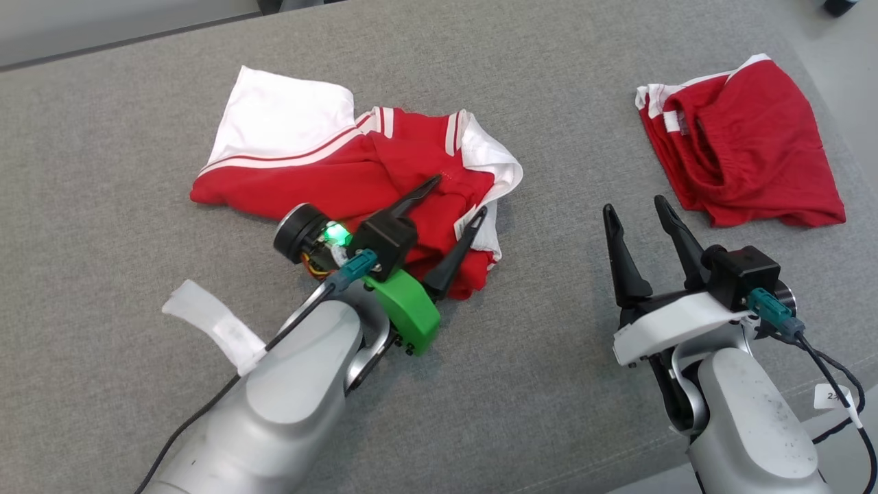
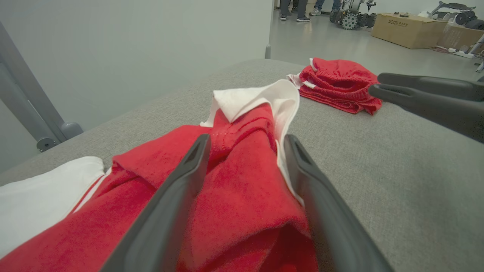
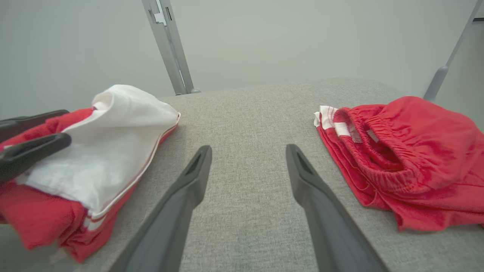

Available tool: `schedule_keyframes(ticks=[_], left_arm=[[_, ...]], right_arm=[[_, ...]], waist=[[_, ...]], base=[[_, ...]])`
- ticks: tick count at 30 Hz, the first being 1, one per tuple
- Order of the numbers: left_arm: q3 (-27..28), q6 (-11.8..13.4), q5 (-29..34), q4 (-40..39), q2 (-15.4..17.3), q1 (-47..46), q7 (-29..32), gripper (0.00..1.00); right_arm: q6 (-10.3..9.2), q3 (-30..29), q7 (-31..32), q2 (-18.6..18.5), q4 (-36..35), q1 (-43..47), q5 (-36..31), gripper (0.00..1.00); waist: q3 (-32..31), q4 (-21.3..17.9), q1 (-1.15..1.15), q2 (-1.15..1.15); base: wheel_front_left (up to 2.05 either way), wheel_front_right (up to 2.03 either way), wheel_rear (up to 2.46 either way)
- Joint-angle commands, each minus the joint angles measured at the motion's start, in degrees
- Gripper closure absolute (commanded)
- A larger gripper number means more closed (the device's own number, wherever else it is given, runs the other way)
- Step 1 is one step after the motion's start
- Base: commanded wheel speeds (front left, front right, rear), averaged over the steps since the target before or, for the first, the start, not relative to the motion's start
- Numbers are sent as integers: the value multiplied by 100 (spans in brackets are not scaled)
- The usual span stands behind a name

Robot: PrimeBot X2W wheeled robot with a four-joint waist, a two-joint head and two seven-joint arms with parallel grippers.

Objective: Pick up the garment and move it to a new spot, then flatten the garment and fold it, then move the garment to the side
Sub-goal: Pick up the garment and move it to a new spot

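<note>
Both are released: left gripper (image 1: 460, 194) straddles the garment (image 1: 295, 175), a fabric ridge between its fingers; right gripper (image 1: 634, 204) is over the table (image 1: 549, 384), shorts (image 1: 754, 151) ahead-right of it.

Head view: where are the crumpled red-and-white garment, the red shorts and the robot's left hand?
red-and-white garment (image 1: 329, 178), head view, on its red middle.
red shorts (image 1: 761, 151), head view, on the red cloth beside the waistband.
left hand (image 1: 460, 193), head view, midway between its fingertips.
</note>
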Motion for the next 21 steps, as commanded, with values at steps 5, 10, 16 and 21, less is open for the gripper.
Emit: schedule_keyframes(ticks=[5, 10, 16, 21], left_arm=[[671, 99, 103, -139, 270, 617, -2, 0], [1622, 414, 174, -559, 467, 1406, -2, 0], [2732, 607, 307, -1137, 576, 2551, -2, 0], [3400, 669, 578, -1501, 521, 3458, -2, 0]], right_arm=[[-8, -67, -16, -5, -22, 200, 58, 0], [-8, -105, -16, -5, -6, 384, 39, 0], [-8, -172, -16, -7, 63, 654, 44, 0], [-8, -216, -16, -7, 101, 908, 23, 0]], waist=[[-464, 114, 0, -1], [-852, 314, 0, -1], [-1316, 533, 0, -1], [-1629, 651, 0, -1]], base=[[0, 0, 0], [0, 0, 0], [0, 0, 0], [0, 0, 0]])
